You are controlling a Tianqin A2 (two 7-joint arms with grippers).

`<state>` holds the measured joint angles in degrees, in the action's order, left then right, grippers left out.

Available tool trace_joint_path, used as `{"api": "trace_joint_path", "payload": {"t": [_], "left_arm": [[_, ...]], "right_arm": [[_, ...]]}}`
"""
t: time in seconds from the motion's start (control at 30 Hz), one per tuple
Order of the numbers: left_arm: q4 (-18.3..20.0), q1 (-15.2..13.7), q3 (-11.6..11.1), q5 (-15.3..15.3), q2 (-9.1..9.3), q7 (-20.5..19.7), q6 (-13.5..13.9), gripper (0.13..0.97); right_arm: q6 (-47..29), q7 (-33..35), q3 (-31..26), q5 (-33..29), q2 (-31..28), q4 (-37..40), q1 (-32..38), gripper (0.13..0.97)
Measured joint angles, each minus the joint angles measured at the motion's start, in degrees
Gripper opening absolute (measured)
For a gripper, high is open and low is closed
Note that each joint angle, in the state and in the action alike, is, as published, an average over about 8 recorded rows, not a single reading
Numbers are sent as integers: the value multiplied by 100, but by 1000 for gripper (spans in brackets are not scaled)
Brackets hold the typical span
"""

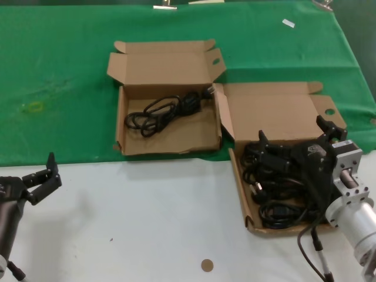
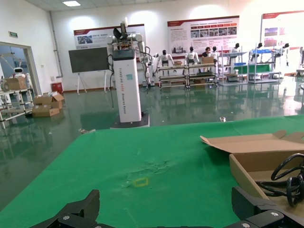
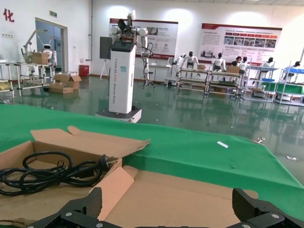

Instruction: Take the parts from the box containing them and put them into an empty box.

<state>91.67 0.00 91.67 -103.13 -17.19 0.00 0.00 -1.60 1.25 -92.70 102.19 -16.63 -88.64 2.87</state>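
Note:
Two open brown cardboard boxes lie side by side. The right box [image 1: 271, 110] holds a pile of several black cables [image 1: 276, 185]. My right gripper [image 1: 296, 134] hangs open just above that pile, and in its wrist view the gripper [image 3: 166, 205] has only the box's lid [image 3: 190, 194] between its fingers. The left box [image 1: 176, 138] holds one coiled black cable [image 1: 164, 111], which also shows as a cable [image 3: 47, 173] in the right wrist view. My left gripper [image 1: 44, 178] is parked open over the white table at the near left, holding nothing.
Green cloth [image 1: 59, 70] covers the far half of the table and white surface [image 1: 135, 217] the near half. A small brown disc [image 1: 207, 265] lies near the front edge. A yellow mark [image 1: 35, 107] is on the cloth at the left.

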Motion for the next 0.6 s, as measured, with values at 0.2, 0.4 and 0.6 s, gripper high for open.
{"api": "trace_joint_path", "payload": {"t": [0.2, 0.4, 0.6], "left_arm": [[0, 0, 0, 0, 0, 0, 0, 966], [0, 0, 0, 0, 0, 0, 0, 966], [0, 0, 0, 0, 0, 0, 0, 966]], "right_arm": [[0, 0, 0, 0, 0, 0, 0, 966], [0, 0, 0, 0, 0, 0, 0, 966], [0, 0, 0, 0, 0, 0, 0, 966]]}}
